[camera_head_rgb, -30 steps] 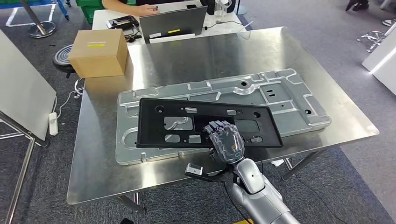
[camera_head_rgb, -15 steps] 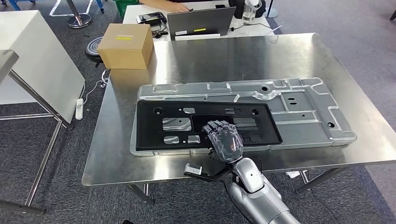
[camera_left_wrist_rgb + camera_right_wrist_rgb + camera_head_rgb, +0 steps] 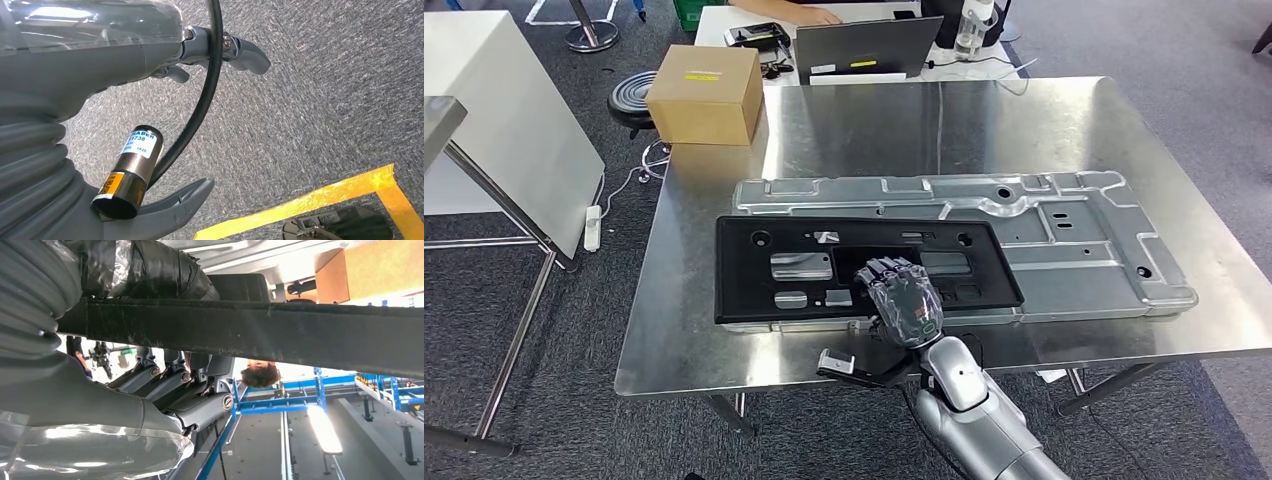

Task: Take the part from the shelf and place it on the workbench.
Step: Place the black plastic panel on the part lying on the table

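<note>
The part is a long black plastic panel (image 3: 754, 270) with several cut-outs. My right hand (image 3: 904, 302) grips it at the middle of its near edge, fingers on top. The panel lies flat over the near left portion of a silver stamped metal sheet (image 3: 1074, 250) on the steel workbench (image 3: 984, 120). In the right wrist view the black panel's edge (image 3: 300, 335) runs across the picture, clamped between my fingers (image 3: 200, 405) and the taped thumb. My left hand (image 3: 150, 55) hangs over grey carpet with its fingers apart and nothing in it.
A cardboard box (image 3: 706, 92) stands on the workbench's far left corner. Behind the bench a laptop (image 3: 864, 45) sits on a white desk, with a person's hand (image 3: 809, 14) beside it. A white table (image 3: 504, 140) stands at left. Yellow tape (image 3: 320, 200) marks the floor.
The whole picture has shifted, so the camera has moved. The black panel lies level over the metal sheet, still in my right hand.
</note>
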You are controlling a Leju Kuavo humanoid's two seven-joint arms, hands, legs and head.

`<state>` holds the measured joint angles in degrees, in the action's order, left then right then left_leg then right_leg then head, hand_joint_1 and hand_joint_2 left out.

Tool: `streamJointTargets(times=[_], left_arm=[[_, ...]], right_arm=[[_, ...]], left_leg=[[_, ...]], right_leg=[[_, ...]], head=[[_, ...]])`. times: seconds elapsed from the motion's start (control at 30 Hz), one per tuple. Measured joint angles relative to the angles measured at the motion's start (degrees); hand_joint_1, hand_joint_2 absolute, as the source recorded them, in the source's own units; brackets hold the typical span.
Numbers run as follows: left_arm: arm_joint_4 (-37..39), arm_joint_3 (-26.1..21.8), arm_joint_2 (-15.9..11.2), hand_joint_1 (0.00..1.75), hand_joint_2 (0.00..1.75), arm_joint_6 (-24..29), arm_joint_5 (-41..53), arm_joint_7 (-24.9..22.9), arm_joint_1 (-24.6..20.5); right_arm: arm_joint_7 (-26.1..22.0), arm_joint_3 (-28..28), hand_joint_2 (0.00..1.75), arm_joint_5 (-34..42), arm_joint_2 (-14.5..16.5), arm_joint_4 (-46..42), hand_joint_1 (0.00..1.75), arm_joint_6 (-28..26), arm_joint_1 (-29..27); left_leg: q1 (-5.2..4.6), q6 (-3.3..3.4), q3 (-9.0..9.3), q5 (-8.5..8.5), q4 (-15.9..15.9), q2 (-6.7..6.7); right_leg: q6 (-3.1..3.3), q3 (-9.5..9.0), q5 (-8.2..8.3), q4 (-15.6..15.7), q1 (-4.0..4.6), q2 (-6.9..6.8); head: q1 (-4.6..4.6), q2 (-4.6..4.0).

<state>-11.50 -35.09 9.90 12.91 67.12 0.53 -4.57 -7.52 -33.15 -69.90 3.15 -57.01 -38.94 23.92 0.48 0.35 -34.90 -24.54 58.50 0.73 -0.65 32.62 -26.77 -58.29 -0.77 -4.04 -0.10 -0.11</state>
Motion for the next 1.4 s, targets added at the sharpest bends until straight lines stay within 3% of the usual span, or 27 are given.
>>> streamJointTargets(times=[0.53, 0.97, 1.4], left_arm=[[0.0, -0.1, 0.0, 0.00, 1.75, -0.4, 0.1, -0.7, 0.5], [0.0, -0.1, 0.0, 0.00, 1.75, -0.5, 0.2, -0.5, 1.0], [0.0, -0.2, 0.0, 0.00, 1.75, -0.5, 0.2, -0.3, 1.1]], right_arm=[[3.3, -0.6, 1.75, -1.4, -0.4, 0.8, 1.66, 1.7, 0.7], [5.6, -0.7, 1.75, -7.7, -8.0, 5.3, 1.66, 4.0, 4.9], [5.6, -0.8, 1.75, -8.6, -9.3, 7.2, 1.66, 4.8, 5.4]], left_leg=[[0.02, -0.01, 0.00, 0.04, 0.0, 0.02], [0.05, 0.03, -0.02, 0.06, 0.0, 0.03], [0.05, 0.02, -0.02, 0.06, 0.0, 0.04]], right_leg=[[-0.13, 0.14, -0.05, -0.2, 0.18, 0.03], [-0.14, 0.14, -0.04, -0.2, 0.07, 0.04], [-0.14, 0.17, -0.05, -0.2, 0.15, 0.04]], head=[[-0.01, 0.00], [-0.01, 0.00], [-0.01, 0.00]])
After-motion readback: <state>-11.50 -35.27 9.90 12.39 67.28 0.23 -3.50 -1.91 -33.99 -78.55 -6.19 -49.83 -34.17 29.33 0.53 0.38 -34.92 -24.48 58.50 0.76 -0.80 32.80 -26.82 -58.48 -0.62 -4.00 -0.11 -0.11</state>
